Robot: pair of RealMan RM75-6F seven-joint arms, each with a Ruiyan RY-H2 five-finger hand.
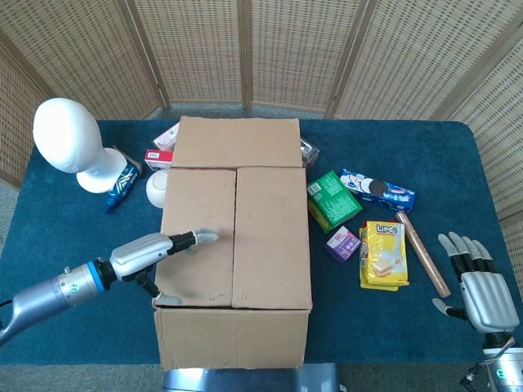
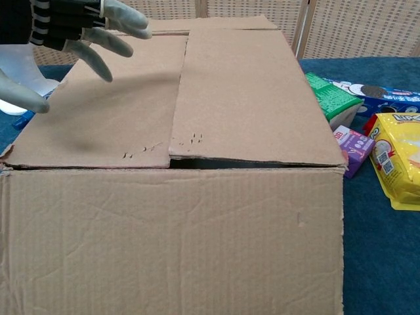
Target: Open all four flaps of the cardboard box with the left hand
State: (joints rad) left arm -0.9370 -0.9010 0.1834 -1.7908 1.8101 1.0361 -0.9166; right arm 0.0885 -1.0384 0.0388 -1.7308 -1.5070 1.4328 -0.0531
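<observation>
A large cardboard box (image 1: 235, 245) stands mid-table. Its left flap (image 1: 196, 237) and right flap (image 1: 274, 237) lie flat and closed, meeting at a centre seam. Beyond them a far flap (image 1: 237, 143) shows folded back. The chest view shows the box's front wall (image 2: 170, 243) with both top flaps (image 2: 249, 98) lying flat. My left hand (image 1: 176, 245) reaches in from the left, its fingers spread over the left flap and holding nothing. In the chest view it (image 2: 79, 26) hovers just above the flap and casts a shadow. My right hand (image 1: 478, 286) hovers open at the table's right front.
Left of the box stand a white mannequin head (image 1: 61, 139), a blue tube (image 1: 122, 184), a white cup (image 1: 157, 186) and a red carton (image 1: 159, 155). To the right lie a green box (image 1: 333, 200), a cookie pack (image 1: 377, 188), a purple box (image 1: 343, 243), a yellow pack (image 1: 384, 253) and a brown rod (image 1: 422, 253).
</observation>
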